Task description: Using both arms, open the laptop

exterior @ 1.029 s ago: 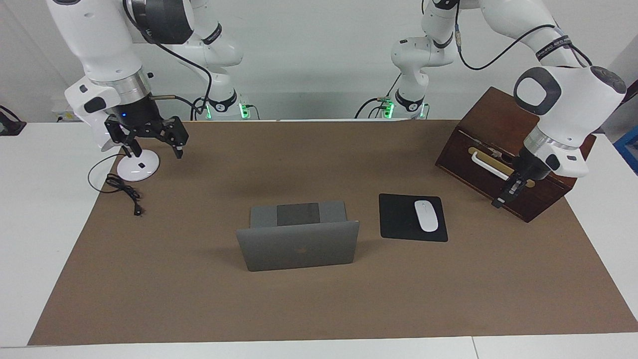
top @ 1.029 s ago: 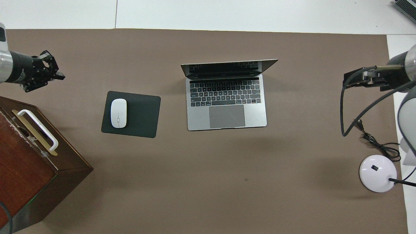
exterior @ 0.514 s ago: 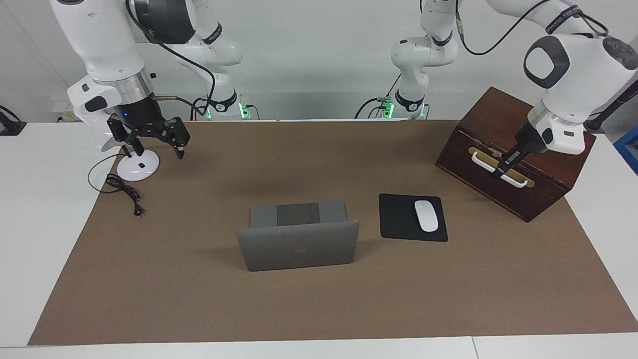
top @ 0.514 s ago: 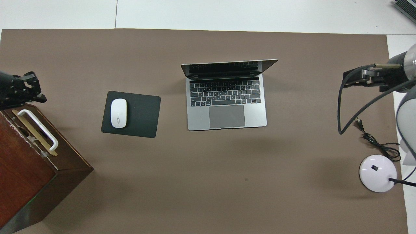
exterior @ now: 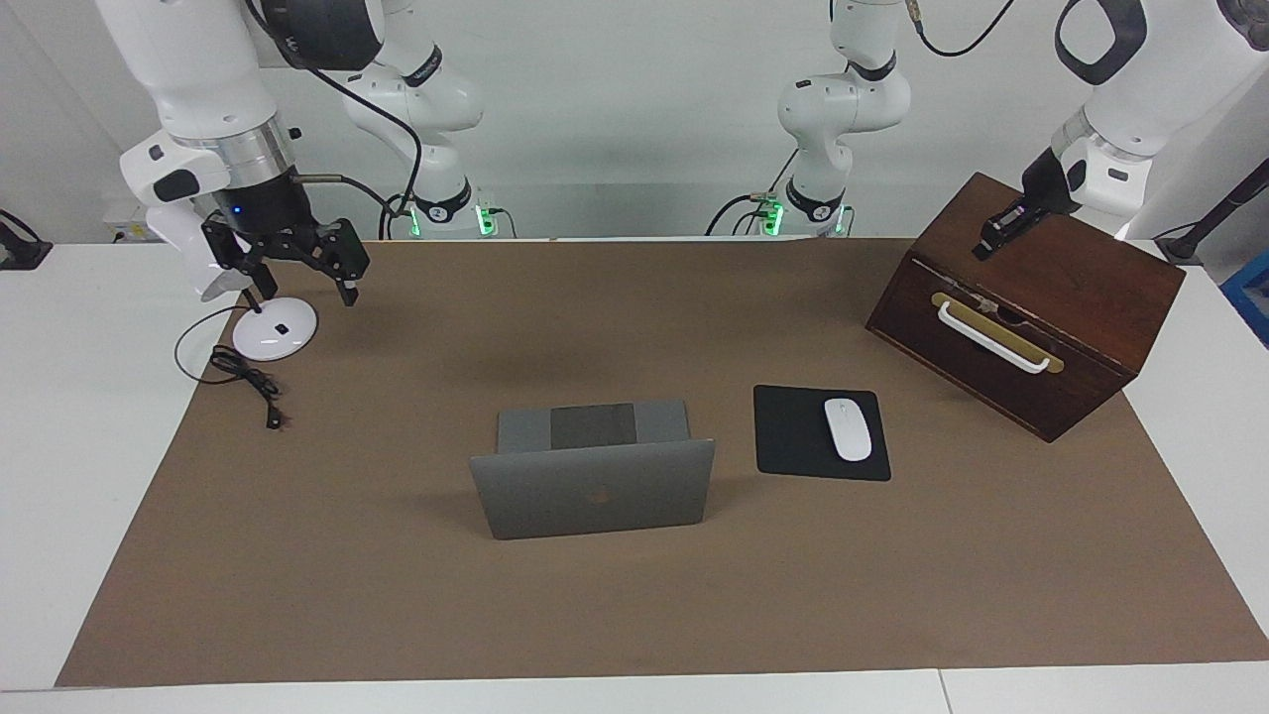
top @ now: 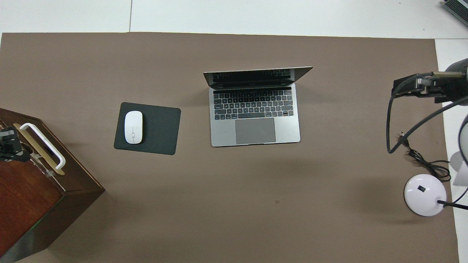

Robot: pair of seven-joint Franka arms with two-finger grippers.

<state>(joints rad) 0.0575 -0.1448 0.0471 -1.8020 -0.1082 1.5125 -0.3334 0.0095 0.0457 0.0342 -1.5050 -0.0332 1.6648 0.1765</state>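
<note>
The silver-grey laptop (exterior: 593,501) stands open in the middle of the brown mat, its lid upright with the logo side away from the robots. Its keyboard shows in the overhead view (top: 255,120). My right gripper (exterior: 305,288) is open and empty, up in the air over the mat's edge at the right arm's end, beside the white round base; it also shows in the overhead view (top: 402,86). My left gripper (exterior: 994,238) hangs over the top of the wooden box, far from the laptop; it shows at the overhead view's edge (top: 9,146). Neither gripper touches the laptop.
A black mouse pad (exterior: 793,436) with a white mouse (exterior: 848,428) lies beside the laptop toward the left arm's end. A dark wooden box (exterior: 1081,288) with a white handle (exterior: 991,337) stands at that end. A white round base (exterior: 273,332) and black cable (exterior: 248,382) lie at the right arm's end.
My left gripper has risen and drawn back from in front of the box's handle to over the box's top. My right gripper has lifted slightly. The laptop has not moved.
</note>
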